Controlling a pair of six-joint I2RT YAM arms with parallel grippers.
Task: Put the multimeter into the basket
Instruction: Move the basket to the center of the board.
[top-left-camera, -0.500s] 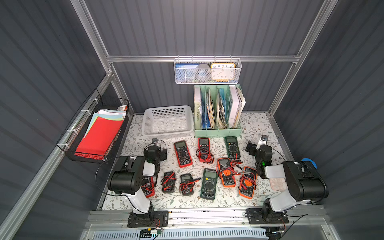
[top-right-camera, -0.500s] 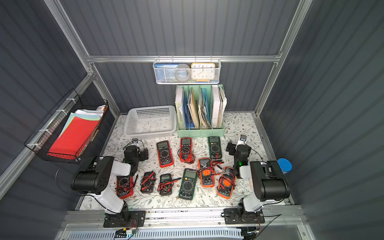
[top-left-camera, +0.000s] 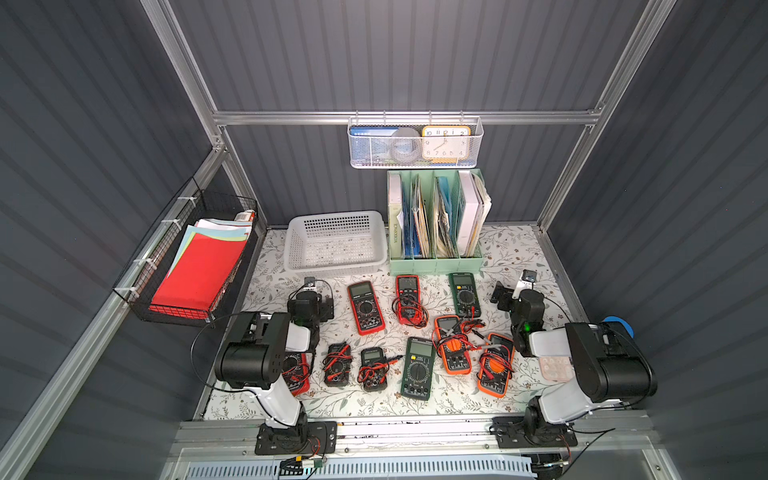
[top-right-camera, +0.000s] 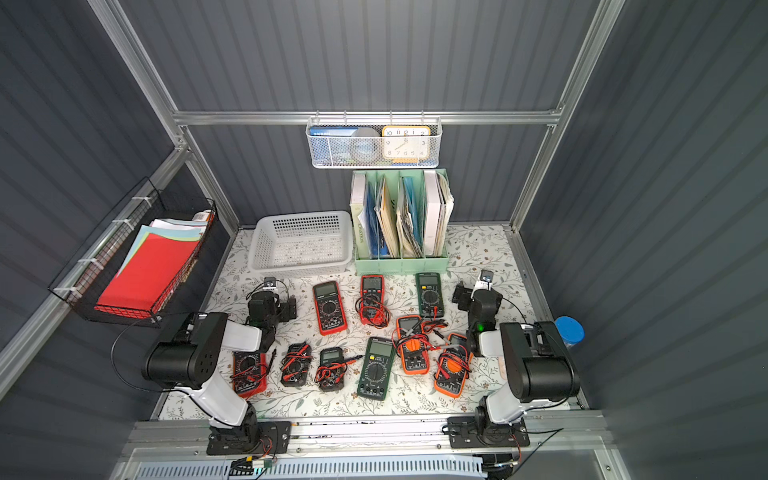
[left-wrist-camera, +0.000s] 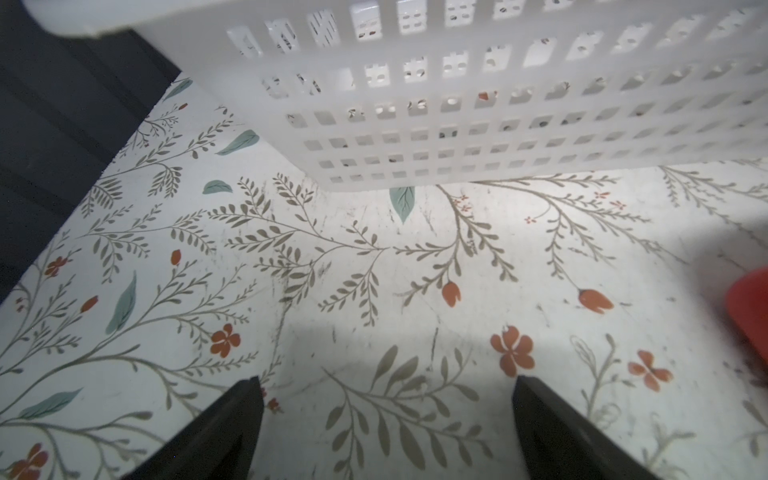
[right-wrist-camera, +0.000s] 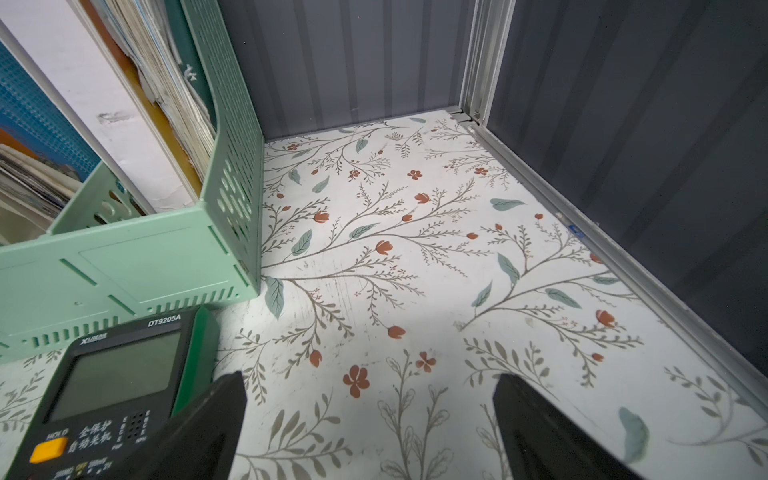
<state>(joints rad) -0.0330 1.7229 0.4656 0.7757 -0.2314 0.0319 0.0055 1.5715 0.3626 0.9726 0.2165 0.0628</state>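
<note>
The big flowery table (top-left-camera: 509, 249) fills the floor of the booth. At its far left sits the white basket (top-left-camera: 337, 226), and both top views show nothing in it. Just right of it stands the green file holder (top-left-camera: 435, 262). Many meters (top-left-camera: 417, 368) lie flat on the table, nearer than the basket, and none is inside it. Nothing looks different from the picture just before. Both arms (top-left-camera: 257, 353) and every meter are in the same spots, so I think the job has not started yet. The left claw (left-wrist-camera: 386, 380) is wide open and holds nothing. It hangs low over bare table near the basket. The right claw (right-wrist-camera: 370, 376) is wide open and empty too, over on the far right. Only the left wrist view shows the basket's holey side up close, plus a corner of a red meter (left-wrist-camera: 750, 307). Only the right wrist view shows the green meter (right-wrist-camera: 112, 395) and its screen beside the claw. Only the top views show all the meters at once.
</note>
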